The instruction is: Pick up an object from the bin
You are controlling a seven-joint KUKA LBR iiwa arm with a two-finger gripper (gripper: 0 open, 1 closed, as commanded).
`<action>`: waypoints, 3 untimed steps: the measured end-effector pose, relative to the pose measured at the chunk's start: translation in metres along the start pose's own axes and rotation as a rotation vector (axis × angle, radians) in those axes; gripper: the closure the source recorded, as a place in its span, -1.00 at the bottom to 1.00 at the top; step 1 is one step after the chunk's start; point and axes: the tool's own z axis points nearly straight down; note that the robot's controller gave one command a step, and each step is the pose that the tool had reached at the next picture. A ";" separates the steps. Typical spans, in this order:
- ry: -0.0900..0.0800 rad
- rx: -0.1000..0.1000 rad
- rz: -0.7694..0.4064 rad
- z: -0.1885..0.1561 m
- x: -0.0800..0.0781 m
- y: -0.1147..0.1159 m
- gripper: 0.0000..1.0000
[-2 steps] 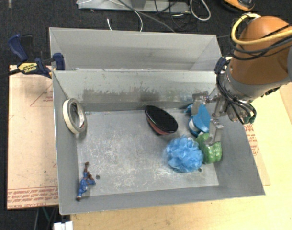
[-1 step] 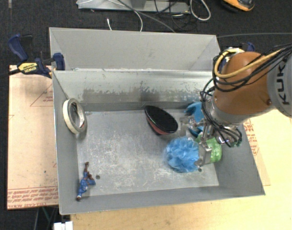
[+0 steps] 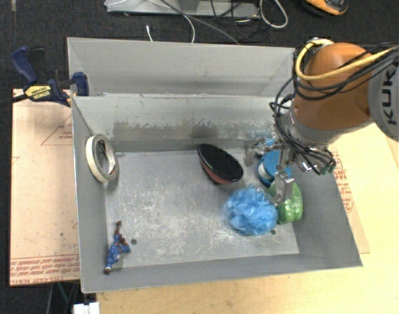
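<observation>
Just beside the jaws lies a green lump (image 3: 293,209).

One camera, high over the grey metal bin (image 3: 180,214), looking down and a little aslant.

The view tips toward the far wall (image 3: 186,120), whose inner face shows broad near the top, while the near wall (image 3: 206,273) shows as a narrower band at the bottom (so the camera stands above the near side). It is close enough that the bin takes most of the frame, with dark floor (image 3: 42,18) and cables (image 3: 252,5) beyond it. The arm's orange cover (image 3: 330,84) sits at the right, large against the bin.
</observation>
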 end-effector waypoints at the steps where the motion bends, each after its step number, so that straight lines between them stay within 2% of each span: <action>1: 0.019 -0.009 0.127 0.068 0.006 0.023 -1.00; 2: -0.005 0.002 -0.216 0.072 0.009 0.014 -1.00; 3: 0.016 -0.012 -0.085 0.109 0.036 -0.033 -1.00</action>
